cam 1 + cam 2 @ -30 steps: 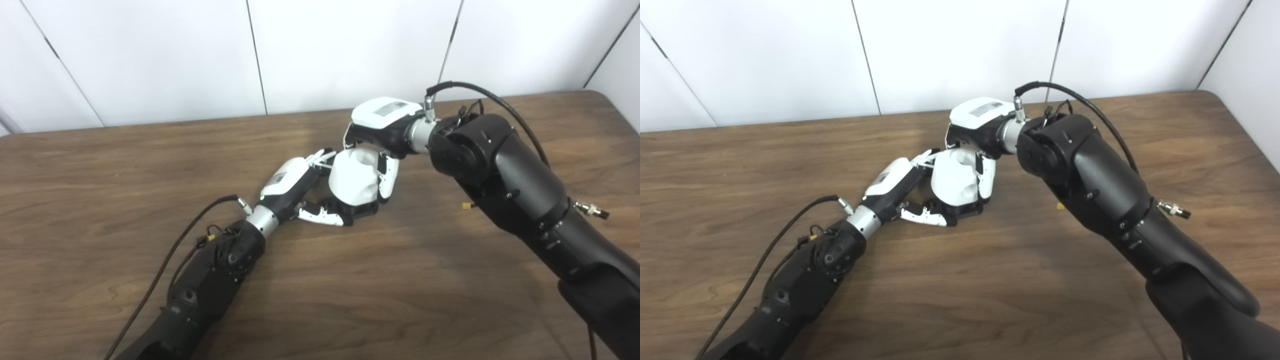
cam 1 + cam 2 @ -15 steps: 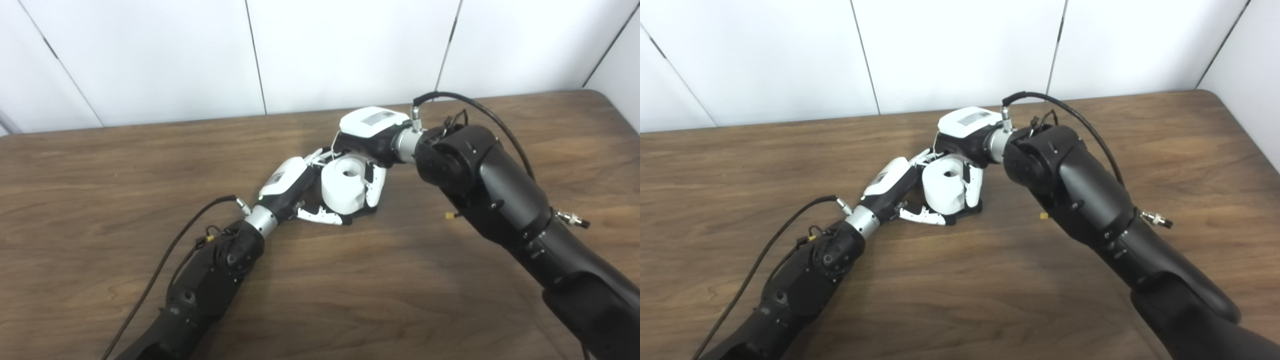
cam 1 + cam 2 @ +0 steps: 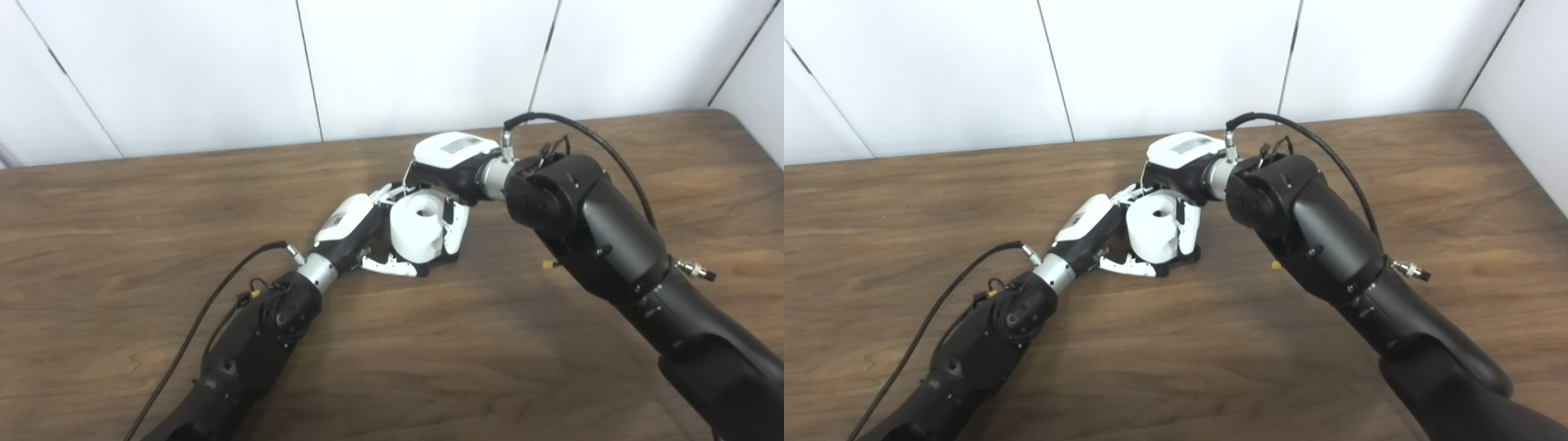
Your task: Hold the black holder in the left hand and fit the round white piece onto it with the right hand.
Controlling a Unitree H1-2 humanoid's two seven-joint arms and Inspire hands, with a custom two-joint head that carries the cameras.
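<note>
- Now the right hand (image 3: 450, 177) grips the round white plastic piece (image 3: 418, 228) with its fingers (image 3: 456, 223) curled around it, low on the black holder (image 3: 438, 262) on the wooden desk (image 3: 122, 214).
- Left hand (image 3: 361, 236) fingers brace that holder.
- Risk: tilted pressing could jam the piece or skid the holder.

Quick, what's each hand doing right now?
Left hand: shut on the black holder.
Right hand: shut on the round white piece.

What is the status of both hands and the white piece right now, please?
Left hand shut on black holder. Right hand shut on round white piece, seated upright over holder. Nothing in the way on table.
</note>
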